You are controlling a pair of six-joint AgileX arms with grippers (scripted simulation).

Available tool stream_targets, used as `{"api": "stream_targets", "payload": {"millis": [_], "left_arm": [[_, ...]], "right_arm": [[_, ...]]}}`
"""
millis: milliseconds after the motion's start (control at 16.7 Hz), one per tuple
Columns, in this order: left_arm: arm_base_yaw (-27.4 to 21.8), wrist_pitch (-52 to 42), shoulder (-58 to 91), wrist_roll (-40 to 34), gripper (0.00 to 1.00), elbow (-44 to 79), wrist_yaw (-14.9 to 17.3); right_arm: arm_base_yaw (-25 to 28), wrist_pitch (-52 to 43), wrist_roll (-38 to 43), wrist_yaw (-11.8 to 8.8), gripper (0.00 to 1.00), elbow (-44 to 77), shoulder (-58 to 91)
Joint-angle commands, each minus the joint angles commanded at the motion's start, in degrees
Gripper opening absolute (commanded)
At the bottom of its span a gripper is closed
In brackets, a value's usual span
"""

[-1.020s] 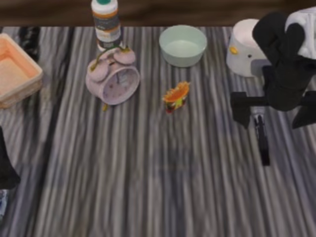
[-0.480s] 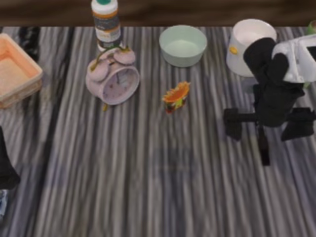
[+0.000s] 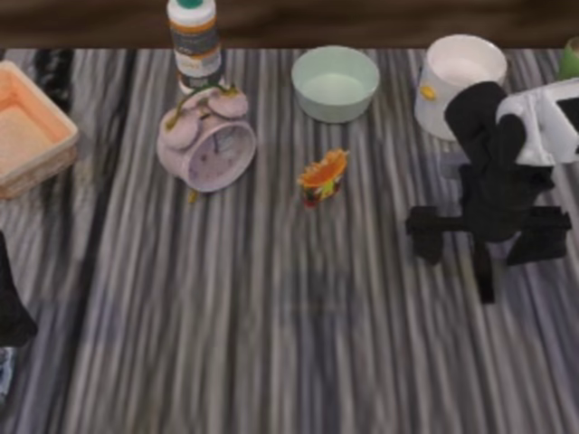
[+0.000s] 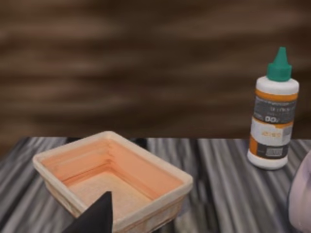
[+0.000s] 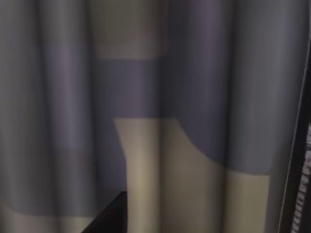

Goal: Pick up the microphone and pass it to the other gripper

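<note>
The microphone (image 3: 485,274) lies on the table at the right. Only its slim black handle shows, and its head is hidden under my right arm. My right gripper (image 3: 482,237) hangs directly above it, open, one finger on each side of the handle and wide apart. In the right wrist view one dark fingertip (image 5: 111,217) shows close over the striped tabletop. My left arm (image 3: 9,307) is parked at the table's left edge. One of its fingertips (image 4: 97,216) shows in the left wrist view, with nothing held.
A white mug (image 3: 460,70) stands just behind my right arm and a pale green bowl (image 3: 335,83) at the back centre. A small orange toy (image 3: 323,176), a pink alarm clock (image 3: 206,140), a bottle (image 3: 194,41) and an orange basket (image 3: 27,127) lie further left.
My right arm has moved left and toward the table's front, uncovering the mug, so its open fingers now straddle the microphone. The left arm has not moved.
</note>
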Motion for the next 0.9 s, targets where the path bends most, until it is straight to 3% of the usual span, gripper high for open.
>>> {"api": "stream_targets", "payload": {"millis": [780,900], "left_arm": [[0.0,0.0,0.0,0.0,1.0,0.0,0.0],[0.0,0.0,0.0,0.0,1.0,0.0,0.0]], "right_arm": [[0.0,0.0,0.0,0.0,0.02,0.0,0.0],[0.0,0.0,0.0,0.0,0.0,0.0,0.0]]}}
